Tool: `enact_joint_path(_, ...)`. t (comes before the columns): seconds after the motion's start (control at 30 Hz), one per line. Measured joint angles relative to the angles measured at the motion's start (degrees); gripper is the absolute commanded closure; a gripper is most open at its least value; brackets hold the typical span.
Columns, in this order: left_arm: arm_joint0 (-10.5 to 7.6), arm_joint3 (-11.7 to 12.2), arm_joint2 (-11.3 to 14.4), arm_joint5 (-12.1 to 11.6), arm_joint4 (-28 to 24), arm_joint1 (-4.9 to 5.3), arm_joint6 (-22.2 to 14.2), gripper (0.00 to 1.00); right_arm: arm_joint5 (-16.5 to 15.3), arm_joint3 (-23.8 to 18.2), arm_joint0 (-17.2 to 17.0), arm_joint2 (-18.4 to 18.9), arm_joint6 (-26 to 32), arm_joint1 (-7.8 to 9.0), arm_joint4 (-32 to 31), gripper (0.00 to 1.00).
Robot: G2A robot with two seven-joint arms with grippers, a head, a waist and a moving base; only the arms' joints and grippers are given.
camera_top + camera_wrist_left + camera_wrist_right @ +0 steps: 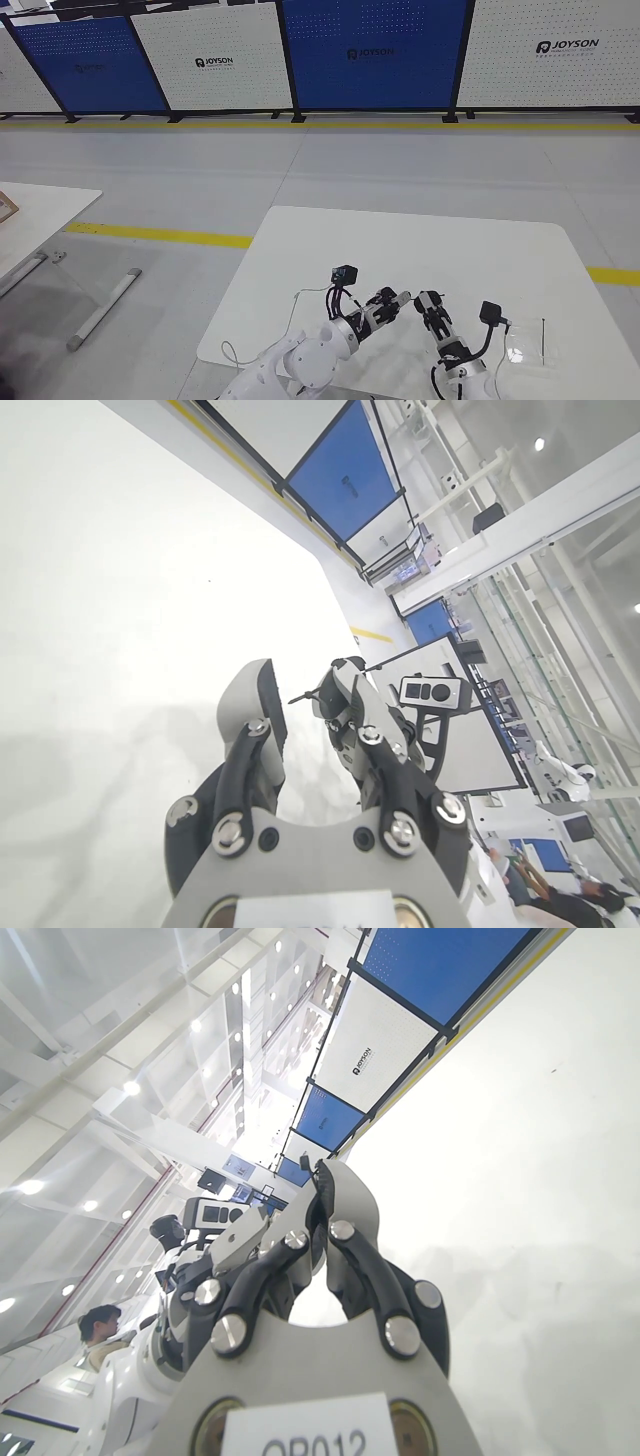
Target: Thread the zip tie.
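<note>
My right gripper (320,1180) is shut on a thin black zip tie (306,1163), whose short end pokes out past the fingertips. In the left wrist view that zip tie (301,698) points into the gap of my left gripper (310,692), which is open and touches nothing. One of its fingers (267,700) stands well apart from the tie. From above, the left gripper (398,299) and the right gripper (428,299) face each other closely, just over the near part of the white table (420,245).
A second thin dark zip tie (543,335) lies on the table near its right edge, beside a clear plastic bag (518,353). Another white table (40,215) stands to the far left. Blue and white pegboard panels (370,55) line the back.
</note>
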Motion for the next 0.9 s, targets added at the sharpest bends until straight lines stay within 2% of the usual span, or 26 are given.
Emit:
enact_joint_path(0.73,0.4,-0.67,-0.09,0.28,0.84,-0.11,-0.25,1.0,0.17,-0.83,-0.81,0.59,-0.55,-0.55,-1.54,1.0)
enact_joint_path(0.77,0.42,-0.68,-0.14,0.29,0.75,-0.12,-0.19,0.74,0.17,-0.79,-0.82,0.64,-0.6,-0.57,-1.51,1.0)
enact_joint_path(0.8,0.45,-0.67,-0.19,0.3,0.67,-0.13,-0.13,0.58,0.18,-0.73,-0.82,0.7,-0.65,-0.61,-1.46,1.0)
enact_joint_path(0.87,0.49,-0.66,-0.27,0.27,0.6,-0.13,-0.06,0.53,0.23,-0.63,-0.82,0.82,-0.8,-0.66,-1.42,1.0)
enact_joint_path(0.9,0.52,-0.65,-0.31,0.22,0.58,-0.14,-0.01,0.55,0.27,-0.6,-0.82,0.88,-0.9,-0.68,-1.42,1.0)
